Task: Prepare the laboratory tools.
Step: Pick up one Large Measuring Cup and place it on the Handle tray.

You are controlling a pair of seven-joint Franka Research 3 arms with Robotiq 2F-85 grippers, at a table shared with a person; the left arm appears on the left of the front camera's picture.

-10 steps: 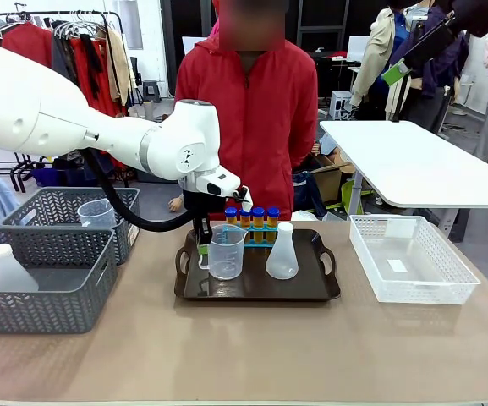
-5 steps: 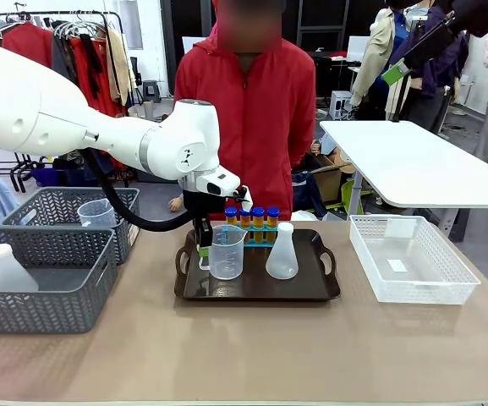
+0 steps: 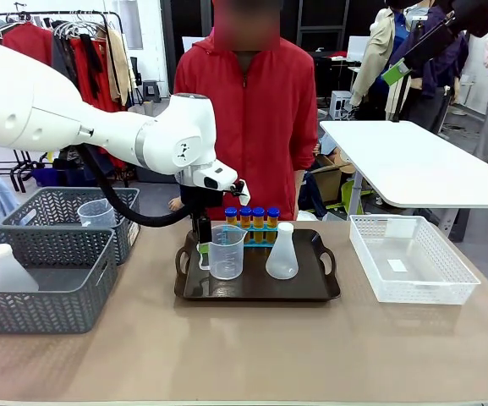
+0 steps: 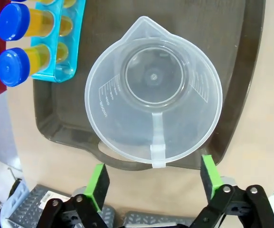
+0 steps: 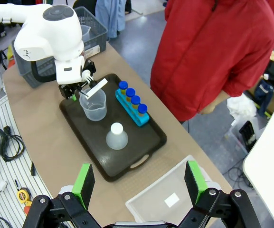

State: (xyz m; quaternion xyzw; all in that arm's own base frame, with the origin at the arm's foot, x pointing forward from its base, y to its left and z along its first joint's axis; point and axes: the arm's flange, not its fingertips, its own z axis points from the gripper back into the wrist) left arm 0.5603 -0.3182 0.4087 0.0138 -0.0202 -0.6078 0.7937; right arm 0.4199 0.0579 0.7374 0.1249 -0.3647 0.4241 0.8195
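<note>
1. Front view: the left gripper (image 3: 203, 245), on the white arm, hangs over the near-left corner of the dark brown plastic tray (image 3: 311, 292). The clear measuring beaker with handle and spout (image 3: 226, 251) stands just beside it, toward the tray's middle. Past the beaker is the translucent white conical flask (image 3: 282, 253); behind both, the small orange tubes with blue caps (image 3: 252, 219) sit in a blue rack.

2. Left wrist view: green pads (image 4: 97, 179) spread wide, gripping nothing. The beaker's handle (image 4: 158, 143) points into the gap between them, above it. Judgement: the step is seizing the beaker. The gripper should descend centred on the handle, pads clear of the tray rim, and close gently, since thin plastic may flex or tip.

3. Right wrist view: the right gripper (image 5: 139, 183) hovers high, jaws apart, empty, with the tray far below.
</note>
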